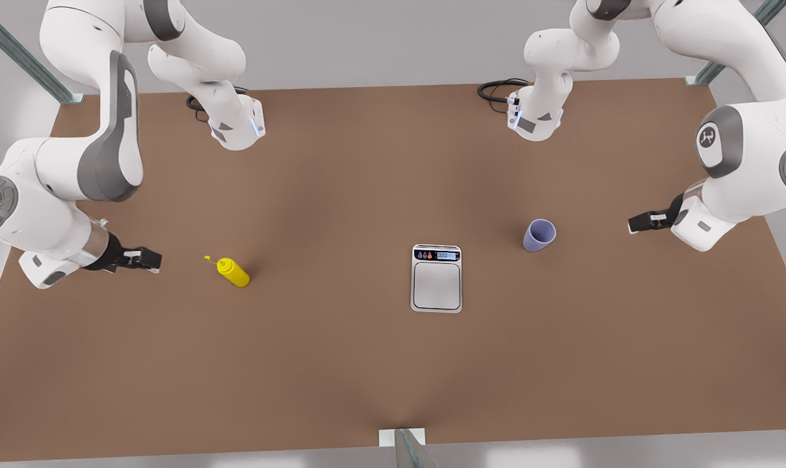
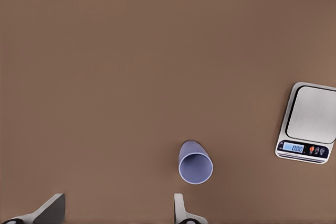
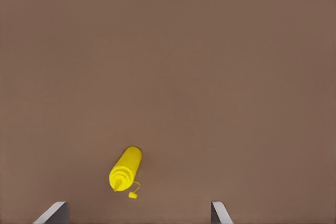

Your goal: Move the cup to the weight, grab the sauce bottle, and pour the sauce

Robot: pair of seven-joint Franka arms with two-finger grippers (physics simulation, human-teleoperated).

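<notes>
The cup (image 1: 539, 234) stands just beside the scale (image 1: 437, 278), bottle (image 1: 233, 272) well apart beyond it. The left end effector (image 1: 634, 223), spread and empty, should straddle the cup squarely before closing. The right end effector (image 1: 153, 260), spread, waits near the bottle.

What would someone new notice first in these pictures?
Probably the small bright yellow squeeze bottle near the right gripper, at the front view's left. Next, the flat silver-grey digital scale mid-table, its platform bare, and the pale lavender-blue cup beside the left gripper, both grippers open.
</notes>
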